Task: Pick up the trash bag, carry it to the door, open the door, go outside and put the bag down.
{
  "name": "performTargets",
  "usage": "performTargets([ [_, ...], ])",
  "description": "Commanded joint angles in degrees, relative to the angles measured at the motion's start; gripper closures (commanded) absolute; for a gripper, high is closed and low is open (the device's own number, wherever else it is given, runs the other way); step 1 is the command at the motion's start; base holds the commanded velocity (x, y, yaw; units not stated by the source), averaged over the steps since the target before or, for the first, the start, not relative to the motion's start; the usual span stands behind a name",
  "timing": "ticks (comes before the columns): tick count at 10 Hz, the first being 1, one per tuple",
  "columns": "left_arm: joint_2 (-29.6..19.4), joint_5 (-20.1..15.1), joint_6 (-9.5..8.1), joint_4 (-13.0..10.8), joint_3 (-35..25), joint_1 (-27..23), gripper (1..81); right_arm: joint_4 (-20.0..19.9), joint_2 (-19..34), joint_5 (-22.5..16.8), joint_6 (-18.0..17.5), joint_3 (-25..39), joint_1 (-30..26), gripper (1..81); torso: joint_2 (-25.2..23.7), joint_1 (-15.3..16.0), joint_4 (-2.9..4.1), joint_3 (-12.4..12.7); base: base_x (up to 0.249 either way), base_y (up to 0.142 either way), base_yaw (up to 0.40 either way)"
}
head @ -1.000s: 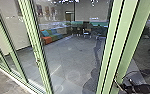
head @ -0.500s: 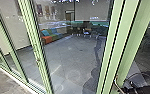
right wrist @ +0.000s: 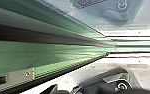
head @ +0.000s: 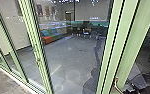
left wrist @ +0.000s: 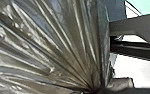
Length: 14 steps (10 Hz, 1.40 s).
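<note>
In the head view, my right gripper (head: pixel 136 88) is a dark shape at the lower right, beside the metal handle (head: pixel 116 83) on the green-framed glass door (head: pixel 108 50). Whether they touch is unclear. The right wrist view has the right gripper (right wrist: pixel 91 86) below the door's green edge (right wrist: pixel 58 53), which carries a metal lock plate (right wrist: pixel 21 75). Large and shiny, the trash bag (left wrist: pixel 46 47) shows in the left wrist view. Its folds draw together at my left gripper (left wrist: pixel 97 90), which is shut on the bag; the gathered neck is partly hidden.
More green-framed glass panels (head: pixel 14 55) stand to the left, above a pale floor track (head: pixel 18 83). Behind the glass are a grey floor (head: pixel 71 57), a coloured sofa (head: pixel 49 36) and chairs (head: pixel 86 32) farther back.
The dark right gripper and arm have shifted slightly down by the door handle, so more of the handle shows. The door and room look the same.
</note>
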<state>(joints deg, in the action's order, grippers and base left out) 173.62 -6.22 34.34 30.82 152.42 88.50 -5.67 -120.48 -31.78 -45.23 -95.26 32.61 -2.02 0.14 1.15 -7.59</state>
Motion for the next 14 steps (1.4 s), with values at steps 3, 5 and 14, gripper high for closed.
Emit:
performTargets([
  [3, 0.1, -5.2, 0.29, -0.1, -0.4, -1.5, 81.1, 6.5, 8.3, 5.2, -2.8, -5.2, -18.8, 1.0, 0.0, 0.0, 0.0, 0.0, 0.0, 0.0, 0.0],
  [5, 0.2, -5.2, 0.29, -0.1, -0.3, -1.5, 81.1, 8.0, 8.1, 4.4, -2.8, -5.1, -19.1, 1.0, 0.0, 0.0, 0.0, 0.0, 0.0, 0.0, 0.0],
  [14, 0.6, -5.2, 0.38, -0.3, -0.4, -1.5, 81.1, 30.8, 14.4, 4.2, -3.5, 3.6, -21.5, 1.0, 0.0, 0.1, 0.04, 0.0, 0.0, 0.0, 0.0],
])
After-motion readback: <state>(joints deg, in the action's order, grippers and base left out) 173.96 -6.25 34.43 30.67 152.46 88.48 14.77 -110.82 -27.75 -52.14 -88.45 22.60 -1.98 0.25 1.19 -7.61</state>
